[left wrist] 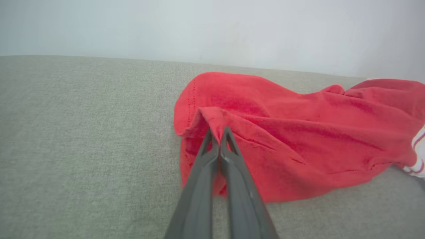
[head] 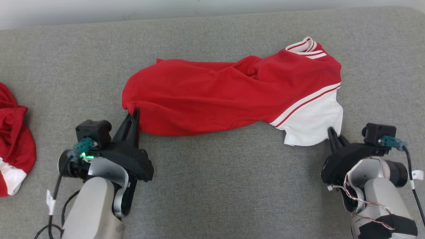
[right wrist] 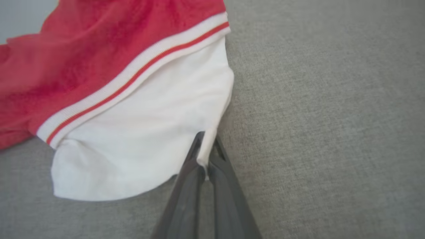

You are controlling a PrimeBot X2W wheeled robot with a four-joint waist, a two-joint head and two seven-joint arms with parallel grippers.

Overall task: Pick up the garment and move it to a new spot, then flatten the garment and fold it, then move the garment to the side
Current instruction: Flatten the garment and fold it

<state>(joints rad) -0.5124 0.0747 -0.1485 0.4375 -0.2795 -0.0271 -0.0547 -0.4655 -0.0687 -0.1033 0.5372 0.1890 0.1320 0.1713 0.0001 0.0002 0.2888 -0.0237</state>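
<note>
Left gripper (head: 135, 113) clamped on garment (head: 215, 96) red edge — right gripper (head: 331, 131) pinching white corner.

The shirt (head: 215, 96) was soft, matt knit cloth. The counter (head: 215, 186) wore coarse grey woven fabric. The left gripper (left wrist: 217, 134) had fingers (left wrist: 199, 186) of smooth, matt dark plastic.
</note>
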